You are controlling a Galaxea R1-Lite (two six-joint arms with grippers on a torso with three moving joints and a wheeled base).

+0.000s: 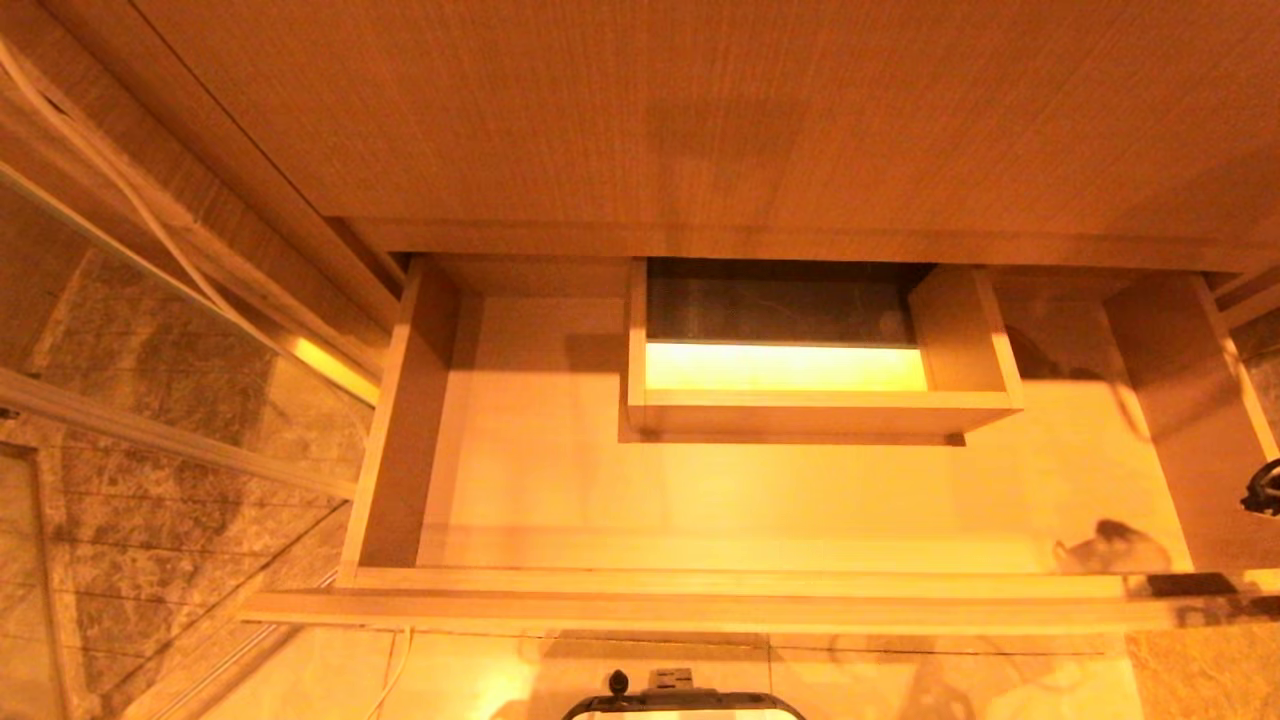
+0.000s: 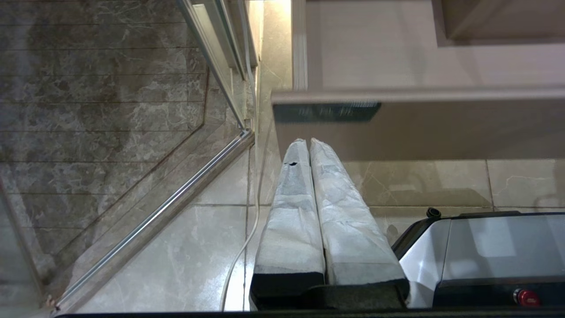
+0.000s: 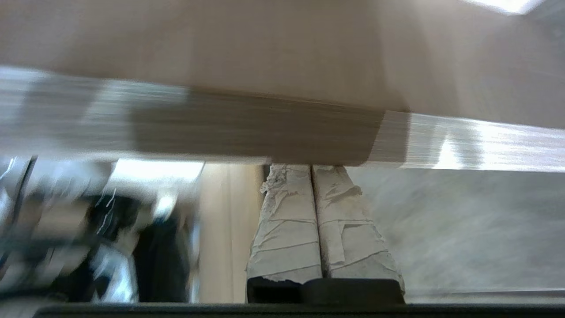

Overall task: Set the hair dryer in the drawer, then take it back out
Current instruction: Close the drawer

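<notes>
Drawer (image 1: pixel 520 480) stood pulled open under the countertop (image 1: pixel 700 120); dryer not visible in any view. Left gripper (image 2: pixel 309 143) hung parked before the drawer front, fingers pressed together. Right gripper (image 3: pixel 311 168) likewise closed, empty.

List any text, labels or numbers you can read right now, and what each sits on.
None can be read.
Dark label plate on the drawer front: marks too blurred to read.
Red button on the robot base: no legible marking.

Open drawer (image 1: pixel 700 500) (light wood); boxed cut-out (image 1: pixel 820 410) stands inside it.
</notes>
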